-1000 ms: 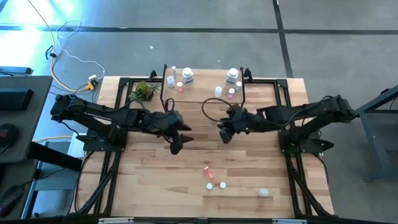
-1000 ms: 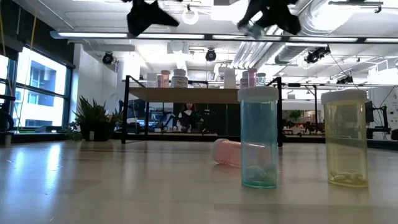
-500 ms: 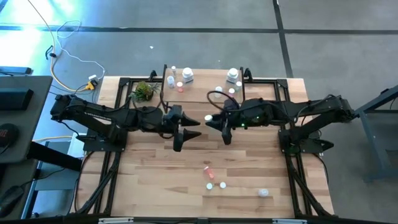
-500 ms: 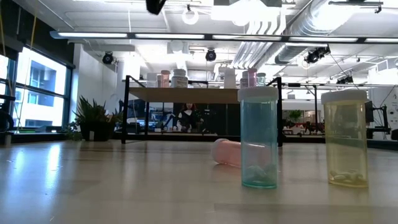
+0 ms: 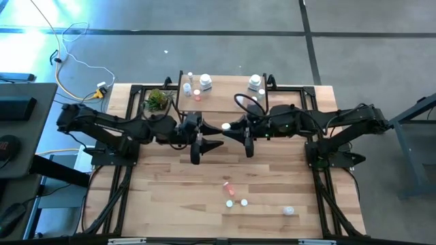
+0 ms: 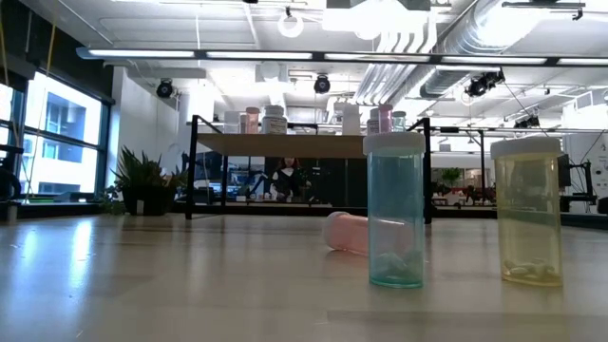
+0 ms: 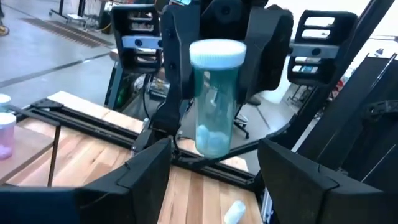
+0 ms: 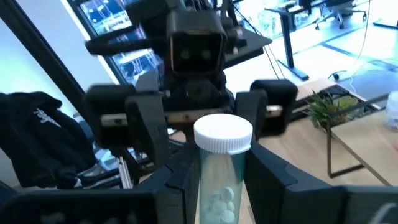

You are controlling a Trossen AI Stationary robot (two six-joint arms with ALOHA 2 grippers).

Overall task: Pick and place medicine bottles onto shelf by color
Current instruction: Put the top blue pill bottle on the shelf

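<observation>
A green-tinted medicine bottle (image 7: 214,102) with a white cap (image 5: 225,126) hangs upright above the table's middle, with my right gripper (image 8: 222,186) shut on it. My left gripper (image 7: 214,180) stands open and level, facing the bottle from the table's left, a little short of it (image 5: 208,145). The shelf (image 5: 221,102) at the far edge carries white jars (image 5: 205,83) and small pink bottles (image 5: 197,95). A pink bottle (image 5: 227,185) lies on its side on the table. Neither gripper shows in the low view. My right gripper pinches the bottle's clear body (image 8: 217,180) just under the cap between its two fingers (image 7: 179,68). The fingers come level from the table's right and lie across the bottle. The bottle stands upright, lifted clear, its lower end (image 7: 210,140) below the fingers.
Near the front edge stand a green bottle (image 6: 395,214) and a yellowish one (image 6: 528,214), with a white jar (image 5: 289,211) to the right. A potted plant (image 5: 157,100) sits left of the shelf. Black frame rails (image 5: 122,177) run along both table sides.
Both grippers have risen and tipped from pointing down to level, leaving the low view upward. My right gripper has carried the green bottle up and toward the table's left, turning it upright. The two grippers now face each other.
</observation>
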